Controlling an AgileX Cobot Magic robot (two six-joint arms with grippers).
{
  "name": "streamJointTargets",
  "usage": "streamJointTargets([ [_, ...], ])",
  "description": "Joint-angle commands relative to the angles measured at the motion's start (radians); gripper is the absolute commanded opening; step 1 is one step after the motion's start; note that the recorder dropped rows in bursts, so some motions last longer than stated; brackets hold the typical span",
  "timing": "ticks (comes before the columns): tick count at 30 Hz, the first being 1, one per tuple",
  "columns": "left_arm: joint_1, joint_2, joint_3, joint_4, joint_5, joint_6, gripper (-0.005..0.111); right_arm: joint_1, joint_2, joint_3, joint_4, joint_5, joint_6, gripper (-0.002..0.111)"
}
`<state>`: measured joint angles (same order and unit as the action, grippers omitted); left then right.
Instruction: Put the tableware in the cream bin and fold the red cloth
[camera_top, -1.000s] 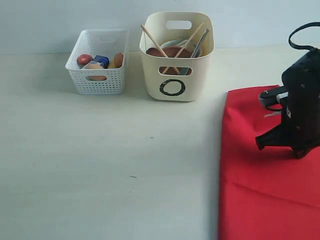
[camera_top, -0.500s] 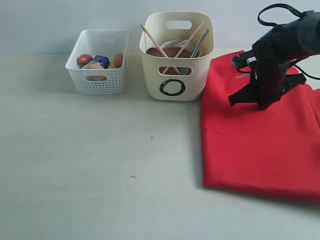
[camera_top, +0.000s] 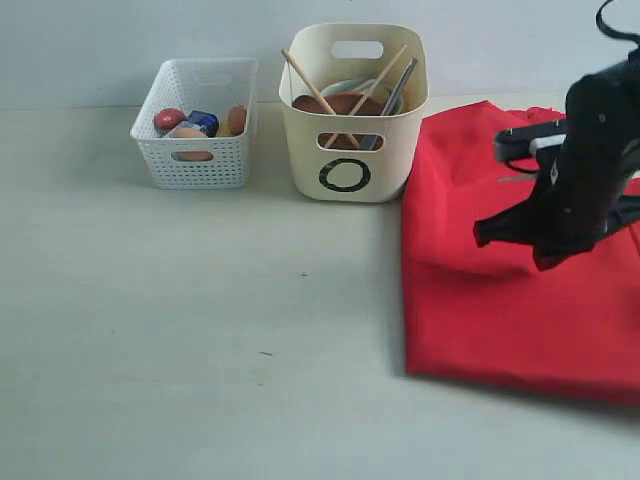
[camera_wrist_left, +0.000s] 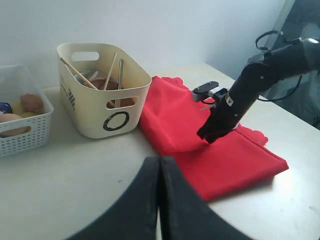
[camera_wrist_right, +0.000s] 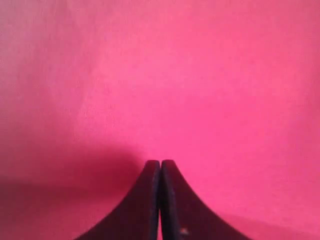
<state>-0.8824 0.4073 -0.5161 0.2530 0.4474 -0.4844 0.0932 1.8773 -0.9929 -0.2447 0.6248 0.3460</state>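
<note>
Exterior view first: the red cloth (camera_top: 470, 320) lies folded flat on the desk (camera_top: 200, 350) at the 3 o'clock side. Its left edge runs straight from 12 to 6 and its right side goes out of frame, so I can't call the long axis from here. Its top-left corner sits right up against the cream bin (camera_top: 300, 150) at the bin's 3 o'clock; touching or not, can't tell. In the bin, the wooden chopsticks (camera_top: 310, 85) cross, top ends leaning to 11 and 1 o'clock. The metal-handled utensil (camera_top: 400, 85) leans to 1 o'clock and the brown plate (camera_top: 340, 103) sits low inside. The white lattice basket (camera_top: 195, 165) stands just beside the bin at its 9 o'clock. There's loads of bare desk from 6 round to 9 o'clock of the cloth. The right gripper (camera_top: 483, 236) hangs over the middle of the cloth, aimed at roughly 8 o'clock. In the left wrist view, the cloth (camera_wrist_left: 240, 160) reads as an oblong with one short end beside the bin (camera_wrist_left: 100, 100), its long axis running away from it, scallops along the far edge. The left gripper (camera_wrist_left: 160, 161) is over bare desk with its fingers clenched on nothing. In the right wrist view, red cloth (camera_wrist_right: 160, 75) fills everything. The right fingers (camera_wrist_right: 152, 172) are pressed together with no fabric between them, and whether the tips touch it I can't tell.
</note>
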Motion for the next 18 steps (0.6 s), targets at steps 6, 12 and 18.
streamJointTargets([
  [6,-0.006,-0.005,0.004,0.004,-0.002,0.003,0.001,-0.003,0.143,0.002,-0.062,-0.151,0.070,0.000],
  [12,-0.006,-0.005,0.004,0.004,-0.002,0.003,0.001,-0.003,0.215,-0.125,-0.255,-0.099,0.113,0.000],
  [18,-0.006,-0.005,0.004,0.004,-0.002,0.003,0.001,-0.011,0.203,-0.208,-0.363,-0.040,0.155,0.000],
])
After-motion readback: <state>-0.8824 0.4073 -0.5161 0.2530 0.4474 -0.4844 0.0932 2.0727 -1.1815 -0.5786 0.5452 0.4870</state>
